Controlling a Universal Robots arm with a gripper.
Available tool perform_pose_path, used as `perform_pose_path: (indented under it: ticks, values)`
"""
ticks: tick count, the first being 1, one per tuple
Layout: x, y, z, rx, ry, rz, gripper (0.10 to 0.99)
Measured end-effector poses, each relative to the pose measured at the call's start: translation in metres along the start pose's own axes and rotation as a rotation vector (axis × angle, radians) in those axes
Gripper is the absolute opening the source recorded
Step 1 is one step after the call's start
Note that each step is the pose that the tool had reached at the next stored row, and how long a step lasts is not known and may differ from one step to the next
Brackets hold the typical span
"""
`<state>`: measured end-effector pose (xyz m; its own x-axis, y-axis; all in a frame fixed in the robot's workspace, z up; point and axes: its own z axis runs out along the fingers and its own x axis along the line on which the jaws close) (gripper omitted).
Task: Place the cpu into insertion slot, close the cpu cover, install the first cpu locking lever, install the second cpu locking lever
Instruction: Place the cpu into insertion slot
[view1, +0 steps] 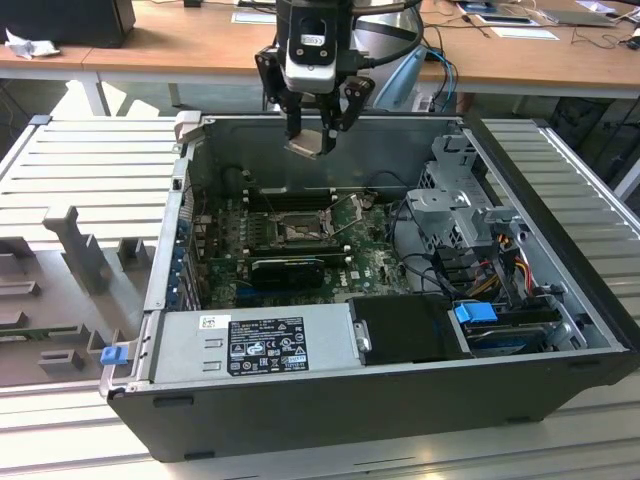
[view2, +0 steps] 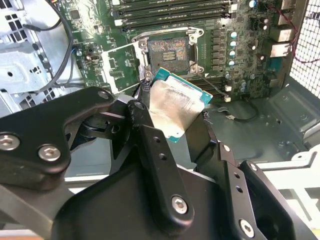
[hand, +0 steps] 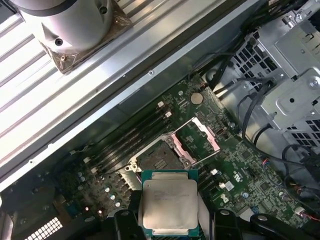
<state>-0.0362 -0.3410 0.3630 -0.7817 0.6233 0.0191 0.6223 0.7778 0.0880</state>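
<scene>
One cpu (hand: 169, 204), silver-topped, green-edged, perhaps smudged

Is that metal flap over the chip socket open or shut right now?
Open. The cpu cover is swung aside beside the insertion slot, whose dark bed lies bare; the cpu is held between the fingers.

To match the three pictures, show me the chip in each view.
Exterior view: the chip held in the gripper, well above the socket.
Second wrist view: the chip tilted, next to the socket.
First wrist view: the chip seen flat, beside the socket.
Shared landmark: the open socket.
</scene>
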Motion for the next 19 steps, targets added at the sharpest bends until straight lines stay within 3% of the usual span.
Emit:
perform_pose_path:
  ticks: [6, 19]
  values:
    - [-0.0001, -0.0001, 0.0009, -0.002, -0.0116, 0.127, 0.525]
    - [0.0000, -0.0002, 0.0021, -0.003, -0.0176, 0.195, 0.525]
